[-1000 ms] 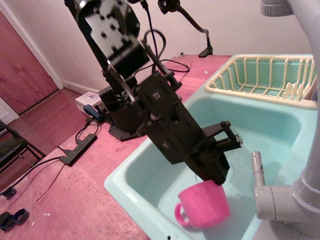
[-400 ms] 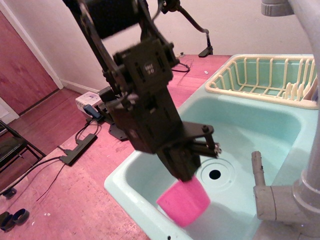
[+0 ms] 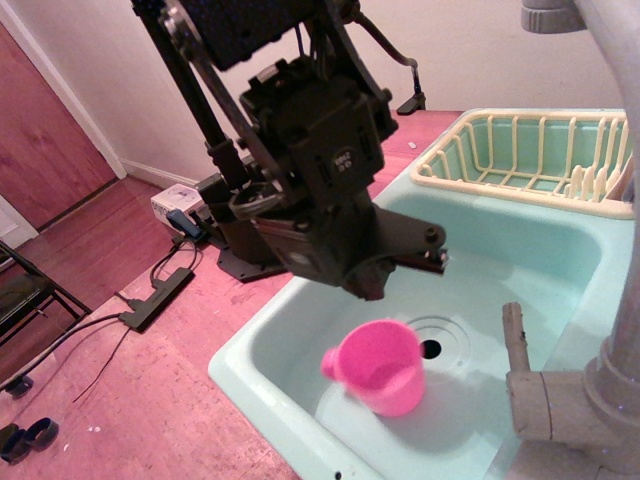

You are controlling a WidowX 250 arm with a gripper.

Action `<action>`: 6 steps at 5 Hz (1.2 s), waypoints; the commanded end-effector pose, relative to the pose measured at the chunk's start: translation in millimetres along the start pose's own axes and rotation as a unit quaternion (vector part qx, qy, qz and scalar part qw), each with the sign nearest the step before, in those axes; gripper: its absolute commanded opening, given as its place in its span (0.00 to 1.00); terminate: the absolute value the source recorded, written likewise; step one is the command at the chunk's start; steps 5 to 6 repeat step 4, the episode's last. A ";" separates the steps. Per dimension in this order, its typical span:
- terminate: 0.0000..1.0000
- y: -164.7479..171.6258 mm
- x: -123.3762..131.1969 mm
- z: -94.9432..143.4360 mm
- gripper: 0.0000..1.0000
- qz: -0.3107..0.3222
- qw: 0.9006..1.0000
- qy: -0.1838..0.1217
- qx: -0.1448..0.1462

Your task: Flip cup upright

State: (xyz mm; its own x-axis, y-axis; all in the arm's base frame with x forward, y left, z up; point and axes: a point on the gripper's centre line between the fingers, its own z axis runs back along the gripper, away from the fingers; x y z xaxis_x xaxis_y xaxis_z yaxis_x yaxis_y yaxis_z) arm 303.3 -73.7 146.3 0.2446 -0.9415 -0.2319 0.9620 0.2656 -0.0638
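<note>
The bright pink cup (image 3: pixel 381 368) stands in the teal sink (image 3: pixel 520 250) near its front left. Its open mouth faces up and it leans a little. Its loop handle points left. My gripper (image 3: pixel 372 288) hangs just above the cup's rim, free of it and holding nothing. The dark wrist and arm rise up and to the left behind it. The fingertips are dark and partly hidden by the wrist body.
The drain hole (image 3: pixel 431 348) lies just right of the cup. A grey faucet (image 3: pixel 585 390) stands at the front right. A cream dish rack (image 3: pixel 530 150) sits behind the sink. The pink counter (image 3: pixel 200 360) lies to the left, with cables on it.
The gripper held the cup by its rim, swung it left while turning it, then let go. The cup now sits mouth-up in the sink and the gripper has lifted clear.
</note>
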 end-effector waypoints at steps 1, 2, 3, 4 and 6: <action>0.00 18.8 -14.3 -3.7 0.00 0.044 0.999 -0.001 0.014; 0.00 10.8 0.8 -0.7 1.00 0.053 0.998 -0.030 0.007; 0.00 -3.6 3.1 33.1 1.00 0.060 0.994 -0.070 0.056; 1.00 -3.6 3.1 33.1 1.00 0.060 0.994 -0.070 0.056; 1.00 -3.6 3.1 33.1 1.00 0.060 0.994 -0.070 0.056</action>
